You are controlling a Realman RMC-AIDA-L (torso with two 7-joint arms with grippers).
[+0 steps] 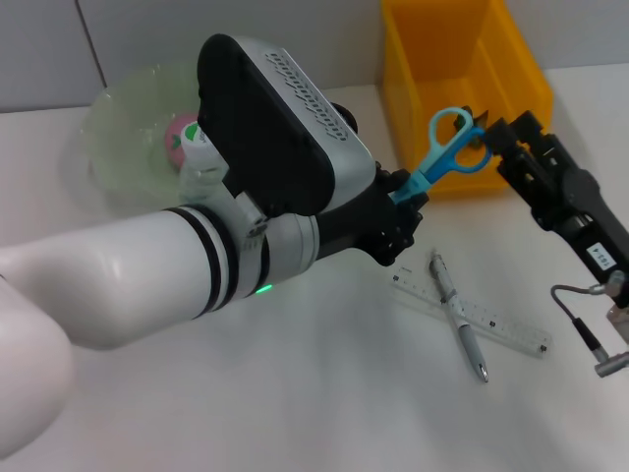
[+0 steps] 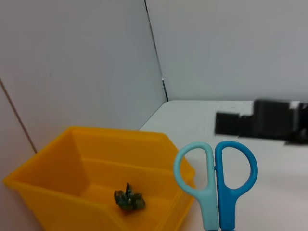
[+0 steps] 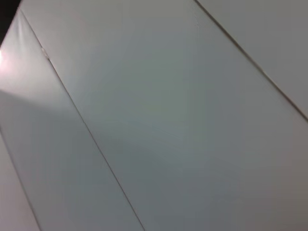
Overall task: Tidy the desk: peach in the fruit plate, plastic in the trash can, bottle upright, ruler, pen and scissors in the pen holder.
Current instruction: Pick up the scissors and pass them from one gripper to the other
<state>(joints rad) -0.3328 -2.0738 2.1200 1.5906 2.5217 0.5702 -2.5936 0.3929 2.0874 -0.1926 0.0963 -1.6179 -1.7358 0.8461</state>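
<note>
The left pincer (image 1: 401, 202) grips a pair of scissors (image 1: 442, 155) by the blades, holding them raised above the white desk (image 1: 324, 393) with the blue handle loops tilted up and away, just in front of the yellow bin (image 1: 462, 88). The left wrist view shows the two loops (image 2: 216, 183), one pale blue and one darker blue, side by side beside the bin's near corner. A small crumpled dark-green scrap (image 2: 129, 199) lies on the bin's floor.

The right pincer (image 1: 491, 138) hangs close beside the scissor handles, also just in front of the bin, its black fingers pointed toward the loops; whether it is wide or narrow cannot be told. It shows as a blurred dark block beyond the handles in the left wrist view. The right wrist camera sees only grey wall panels.

Nearer the robot than the bin, a clear ruler (image 1: 472, 315) lies flat on the desk, with a silver pen (image 1: 457, 315) lying across it, the two touching. To the left of the bin, well apart from it, sits a clear green plate (image 1: 128, 138) at the back of the desk, holding a pink peach (image 1: 182, 138); a clear bottle with a green mark (image 1: 201, 147) on its white cap shows just beside the peach, largely hidden by the left arm.
</note>
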